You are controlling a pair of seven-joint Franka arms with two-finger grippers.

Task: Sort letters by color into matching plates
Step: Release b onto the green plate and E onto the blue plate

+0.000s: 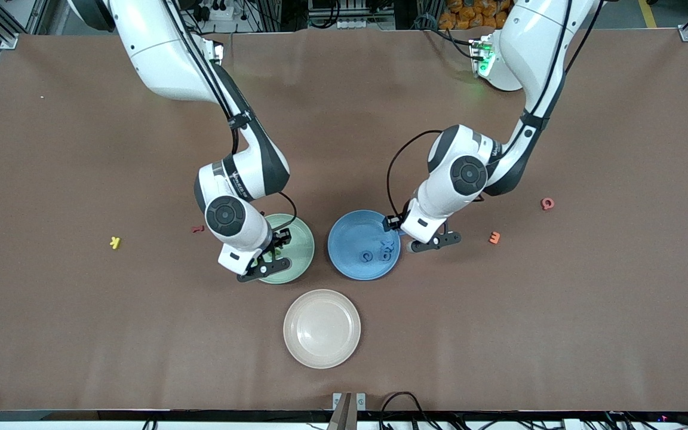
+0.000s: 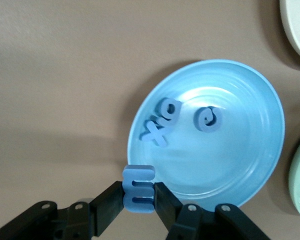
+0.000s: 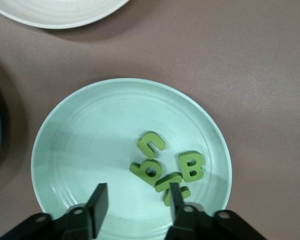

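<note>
Nearest the front camera sits an empty cream plate (image 1: 322,328) on the worktop. Past it, the right end effector (image 3: 137,200) hangs over the green plate (image 3: 80,145) with jaws parted and empty, four green letters (image 3: 162,167) lying below. Beside it, the left end effector (image 2: 138,194) pinches a blue E (image 2: 138,188) at the blue plate's (image 2: 250,150) rim, where three blue letters (image 2: 162,122) rest. Best to carry the E inward over the plate before letting go, so it cannot tip off the edge.
</note>
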